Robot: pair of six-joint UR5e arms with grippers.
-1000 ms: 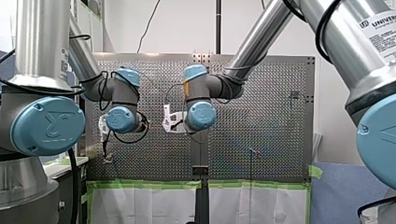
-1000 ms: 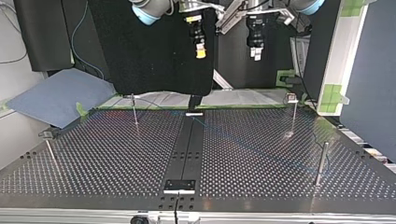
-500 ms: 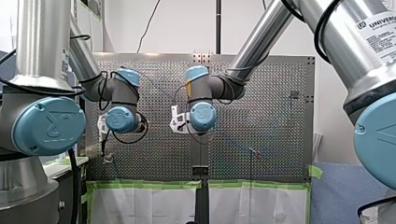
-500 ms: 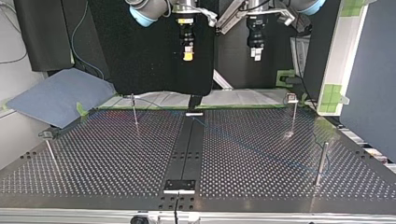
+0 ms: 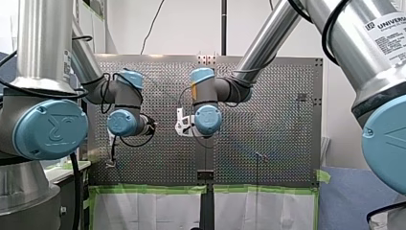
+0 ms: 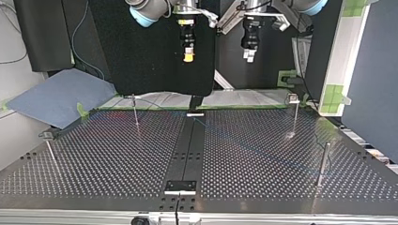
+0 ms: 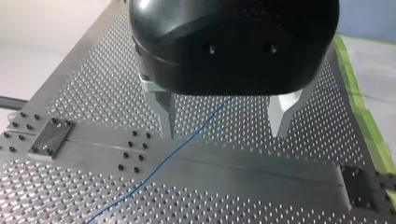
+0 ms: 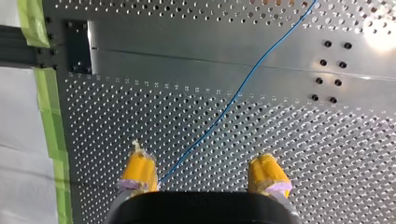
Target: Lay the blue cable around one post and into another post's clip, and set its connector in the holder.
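We are in a robotics lab: perforated metal table (image 6: 263,154) with steel posts (image 6: 323,161), green tape (image 5: 153,189), black curtain (image 6: 150,61).

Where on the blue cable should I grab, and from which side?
Take the straight run of the blue cable hanging above the perforated table, just ahead of the open right hand. Come straight down, pads either side, closing across it: it is thin and hugs the surface, so a sideways approach would likely miss.
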